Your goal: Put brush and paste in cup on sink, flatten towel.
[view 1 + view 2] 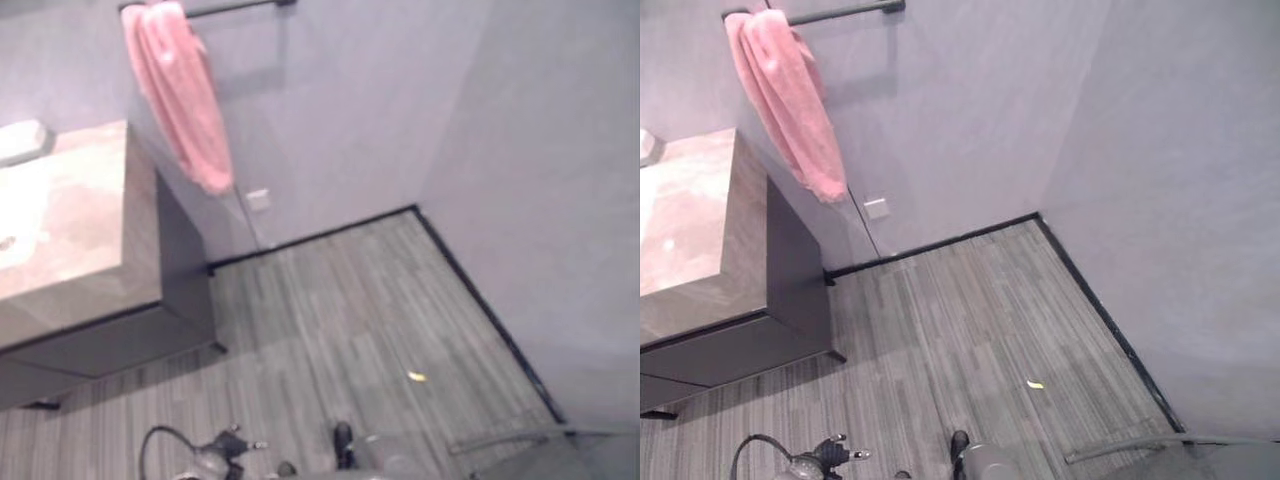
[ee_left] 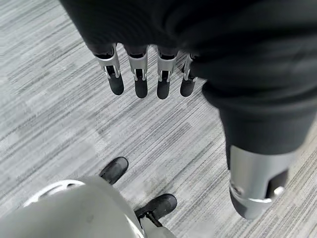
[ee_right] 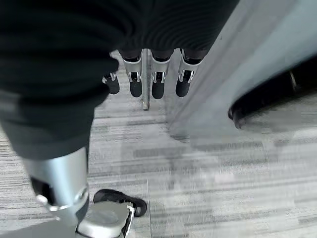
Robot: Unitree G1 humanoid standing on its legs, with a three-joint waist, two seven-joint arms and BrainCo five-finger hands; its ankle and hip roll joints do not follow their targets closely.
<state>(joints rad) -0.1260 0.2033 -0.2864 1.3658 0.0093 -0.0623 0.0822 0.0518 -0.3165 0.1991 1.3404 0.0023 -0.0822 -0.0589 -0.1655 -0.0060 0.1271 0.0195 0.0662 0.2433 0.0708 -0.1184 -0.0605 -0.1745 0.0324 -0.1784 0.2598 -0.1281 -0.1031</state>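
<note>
The grey plank floor (image 1: 970, 330) runs open to a corner where two pale walls meet along a dark skirting (image 1: 1095, 310). A stone-topped vanity (image 1: 700, 240) with a dark cabinet base stands against the far wall. Above its outer edge, a pink towel (image 1: 785, 100) hangs bunched from a dark rail (image 1: 845, 10), clear of the countertop. The left hand (image 2: 143, 74) points down over bare floor, fingers straight and relaxed, holding nothing. The right hand (image 3: 148, 74) hangs likewise, fingers extended and empty, beside a pale upright panel (image 3: 223, 89).
</note>
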